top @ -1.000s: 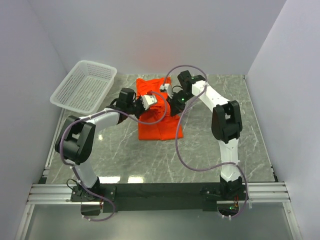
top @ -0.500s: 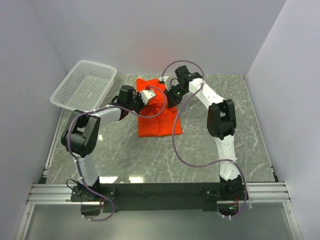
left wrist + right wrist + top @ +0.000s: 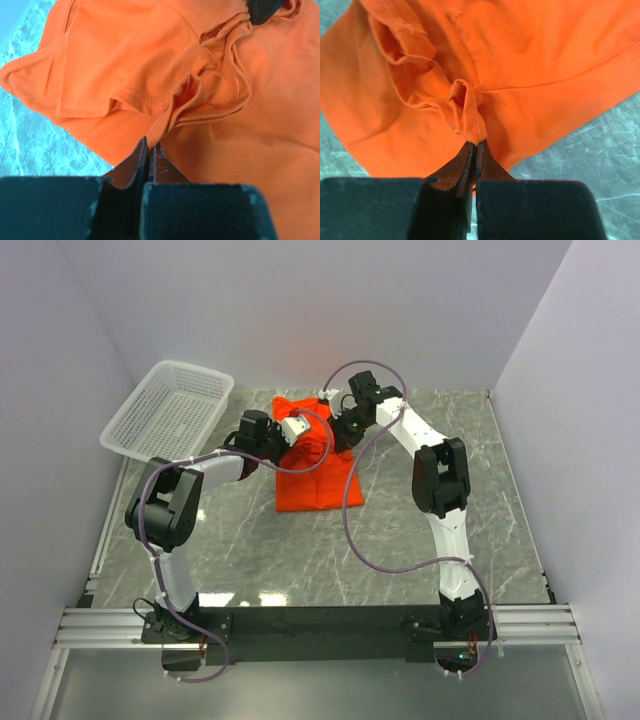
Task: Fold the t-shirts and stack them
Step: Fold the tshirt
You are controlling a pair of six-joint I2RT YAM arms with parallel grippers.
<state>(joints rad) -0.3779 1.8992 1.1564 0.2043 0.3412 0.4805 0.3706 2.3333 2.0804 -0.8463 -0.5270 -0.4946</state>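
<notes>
- Seen from above, an orange-red t-shirt point(image 3: 318, 480) lies on the grey marbled desk point(image 3: 430, 530), toward the far side and between the two arms. Its near part lies flat and its far part is bunched up.
- The left arm point(image 3: 210, 472) and the right arm point(image 3: 410, 425) both reach the shirt's middle, their tips close together over the gathered cloth. From this height it cannot be told whether either pair of fingers is apart or together.
- The left wrist camera shows what the overhead view does not: the left fingers point(image 3: 148, 150) are pressed together on a narrow ridge of the shirt's cloth. A stitched hem and a loose flap spread to the left of the ridge, and a strip of marbled desk shows along the left edge.
- The right wrist camera gives the matching close-up: the right fingers point(image 3: 476, 150) are pinched tight on a small folded tuck of the shirt, a stitched seam running down into the grip. More folds gather above and to the left, and bare desk shows at the lower right.
- Only the overhead view takes in the white mesh basket point(image 3: 150, 425), tilted at the desk's far left corner by the wall, apart from the shirt.
- Also seen only from above, a purple cable point(image 3: 350, 540) loops from the right arm across the desk.
</notes>
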